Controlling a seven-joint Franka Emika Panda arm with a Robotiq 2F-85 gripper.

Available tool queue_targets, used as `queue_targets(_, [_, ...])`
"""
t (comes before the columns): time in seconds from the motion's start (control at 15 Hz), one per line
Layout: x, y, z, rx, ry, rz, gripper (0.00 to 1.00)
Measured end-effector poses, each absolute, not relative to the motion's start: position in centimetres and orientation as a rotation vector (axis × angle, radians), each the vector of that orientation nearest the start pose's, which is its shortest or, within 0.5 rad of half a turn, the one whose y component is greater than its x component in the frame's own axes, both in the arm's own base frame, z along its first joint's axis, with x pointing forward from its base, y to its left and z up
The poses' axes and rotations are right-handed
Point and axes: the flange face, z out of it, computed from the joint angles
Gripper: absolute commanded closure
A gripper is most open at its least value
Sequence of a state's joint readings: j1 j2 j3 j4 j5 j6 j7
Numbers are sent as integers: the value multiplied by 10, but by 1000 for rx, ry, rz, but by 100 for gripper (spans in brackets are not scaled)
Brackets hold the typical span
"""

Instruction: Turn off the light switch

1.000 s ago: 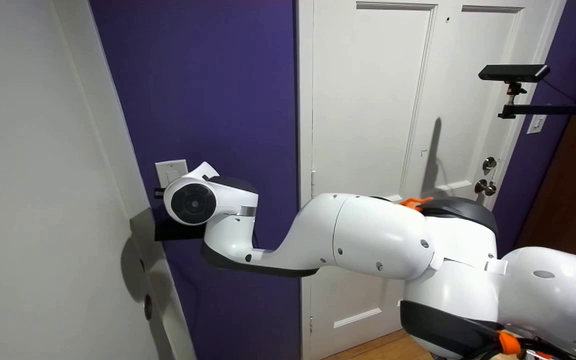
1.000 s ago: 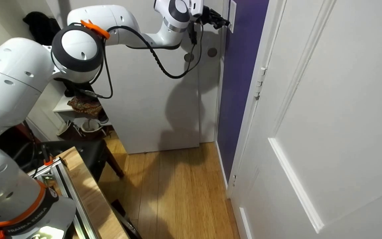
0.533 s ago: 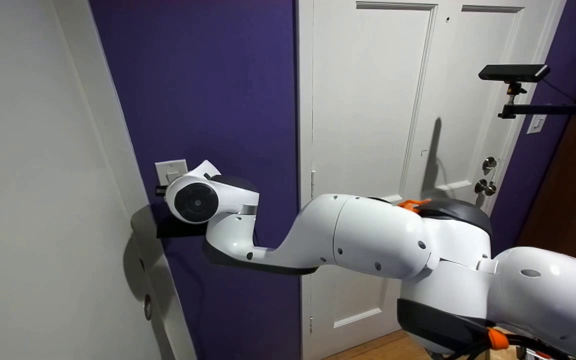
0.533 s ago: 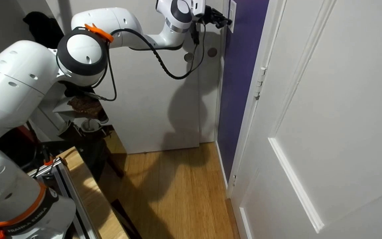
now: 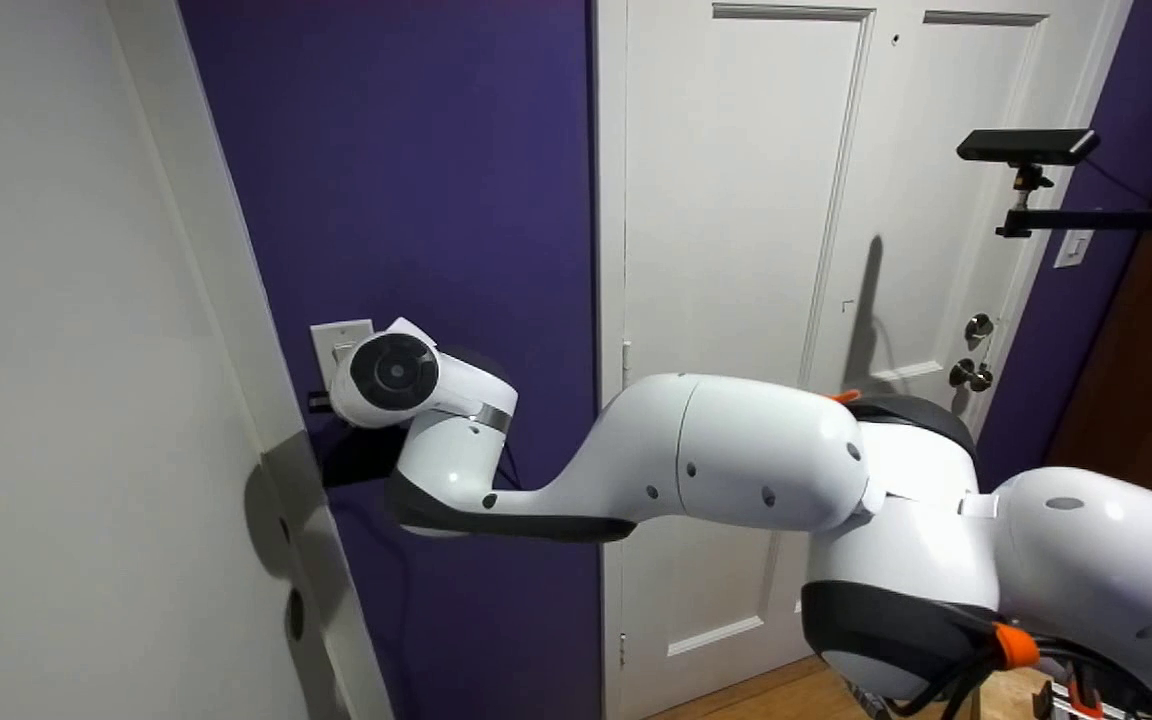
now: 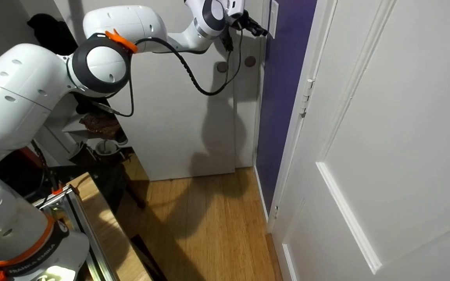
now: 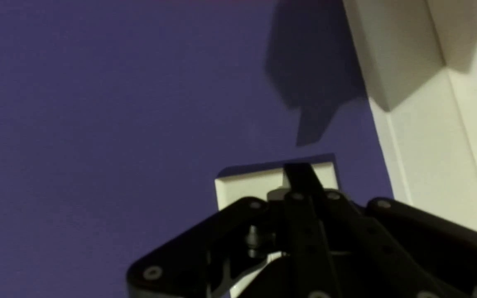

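The light switch, a white wall plate on a purple wall, shows in both exterior views (image 5: 340, 329) (image 6: 274, 17). In an exterior view the robot's wrist hides its lower part, and only part of the rocker shows. In the wrist view the plate (image 7: 242, 188) is largely hidden behind my gripper (image 7: 302, 171), whose fingers are together and hold nothing. In an exterior view my gripper (image 6: 265, 32) is at the height of the plate's lower end, with a small gap seen between fingertips and plate.
A white door frame edge (image 7: 412, 136) runs close beside the plate. A white hinged door (image 5: 736, 250) stands on the other side of the purple wall. A camera on a bracket (image 5: 1026, 147) stands at the right. A cable (image 6: 193, 80) hangs from the arm.
My gripper moved up against the plate, then down and back from it, and the wrist tilted. The shelf and chair area at the left became darker between one second and half a second ago.
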State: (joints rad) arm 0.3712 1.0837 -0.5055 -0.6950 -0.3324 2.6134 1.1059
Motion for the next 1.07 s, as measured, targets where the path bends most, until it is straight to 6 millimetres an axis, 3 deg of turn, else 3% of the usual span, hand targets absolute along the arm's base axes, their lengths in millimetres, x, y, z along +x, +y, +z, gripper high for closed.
queue_targets(0.27, [824,148,462,-2851,586,-1458,44])
queue_targets(0.67, [807,97,494,-3168,345,-1211,0])
queue_targets(0.87, [791,81,501,-3268,172,-1075,0])
queue_targets(1.07, [769,80,507,-3321,-16,-927,0])
